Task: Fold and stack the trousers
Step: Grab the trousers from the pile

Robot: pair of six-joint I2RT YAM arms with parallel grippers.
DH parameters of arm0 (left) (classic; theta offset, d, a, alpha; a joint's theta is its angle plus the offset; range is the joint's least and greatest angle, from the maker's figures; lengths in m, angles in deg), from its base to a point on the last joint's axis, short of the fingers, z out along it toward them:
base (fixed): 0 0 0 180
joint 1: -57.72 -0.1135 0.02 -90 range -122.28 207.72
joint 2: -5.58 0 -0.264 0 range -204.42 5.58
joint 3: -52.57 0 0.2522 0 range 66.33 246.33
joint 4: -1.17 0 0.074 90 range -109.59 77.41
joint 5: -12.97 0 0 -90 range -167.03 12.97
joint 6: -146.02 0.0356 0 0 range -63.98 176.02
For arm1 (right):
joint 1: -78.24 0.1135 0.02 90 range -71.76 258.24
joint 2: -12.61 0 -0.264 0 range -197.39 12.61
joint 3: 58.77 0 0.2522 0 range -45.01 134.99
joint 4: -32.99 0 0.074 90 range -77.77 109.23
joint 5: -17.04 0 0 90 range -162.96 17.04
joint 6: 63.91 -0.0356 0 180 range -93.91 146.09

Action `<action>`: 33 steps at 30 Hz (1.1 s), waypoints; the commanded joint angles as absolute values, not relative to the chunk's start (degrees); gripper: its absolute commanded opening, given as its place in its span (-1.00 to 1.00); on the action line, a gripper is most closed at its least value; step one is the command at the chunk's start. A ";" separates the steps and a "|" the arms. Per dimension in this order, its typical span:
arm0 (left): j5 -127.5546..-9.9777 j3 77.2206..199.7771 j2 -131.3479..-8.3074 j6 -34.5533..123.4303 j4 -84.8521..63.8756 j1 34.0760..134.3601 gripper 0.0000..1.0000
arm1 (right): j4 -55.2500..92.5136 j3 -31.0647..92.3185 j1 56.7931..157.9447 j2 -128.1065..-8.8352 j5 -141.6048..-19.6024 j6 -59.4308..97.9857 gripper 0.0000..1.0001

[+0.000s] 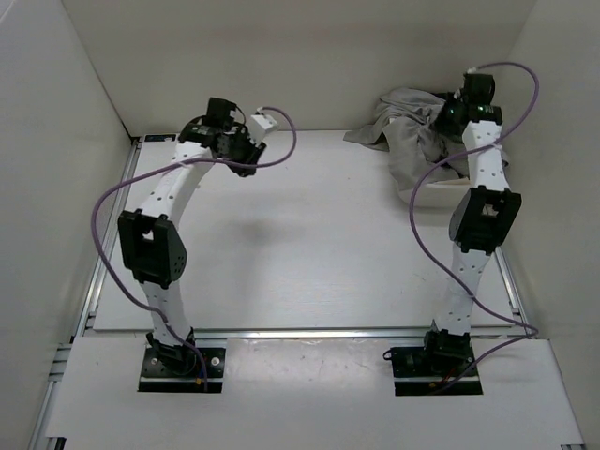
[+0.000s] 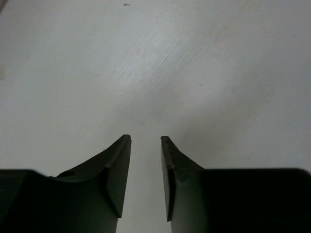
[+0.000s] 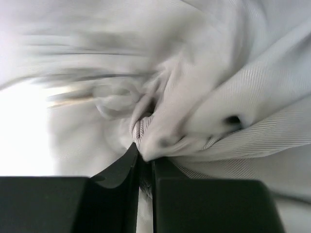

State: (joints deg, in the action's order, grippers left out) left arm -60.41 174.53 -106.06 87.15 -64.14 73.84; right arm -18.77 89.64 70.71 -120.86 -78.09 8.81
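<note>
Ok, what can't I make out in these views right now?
- Right wrist view: the left side is blurred and washed out. Only the fold pinched in the right hand is clear.
- Top view: the trousers are bunched in the far right corner, partly behind the right arm, so legs and waistband are indistinguishable. The grip itself is hidden under that arm's wrist.
- Left wrist view: the left hand is over bare table, with the trousers out of frame.

Plain grey trousers, upper right, finely ribbed up close. White table. 2 white, black-jointed arms trail purple cables.
</note>
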 commanded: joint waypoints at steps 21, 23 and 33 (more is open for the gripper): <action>-47.94 165.82 -75.81 78.69 -62.69 38.57 -0.30 | -4.31 87.81 135.49 -84.69 -58.90 22.27 -1.00; -47.94 164.78 -75.29 80.36 -62.69 38.56 -0.24 | -6.60 81.07 131.26 -84.68 -58.90 15.84 -1.00; -53.37 156.69 -77.65 93.89 -71.55 41.97 -0.09 | -24.29 56.92 103.22 -95.00 -65.66 -5.64 -0.28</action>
State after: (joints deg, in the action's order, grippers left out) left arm -51.20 158.69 -77.14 87.77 -66.02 39.98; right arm -15.36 55.70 108.68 -90.26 -64.14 0.14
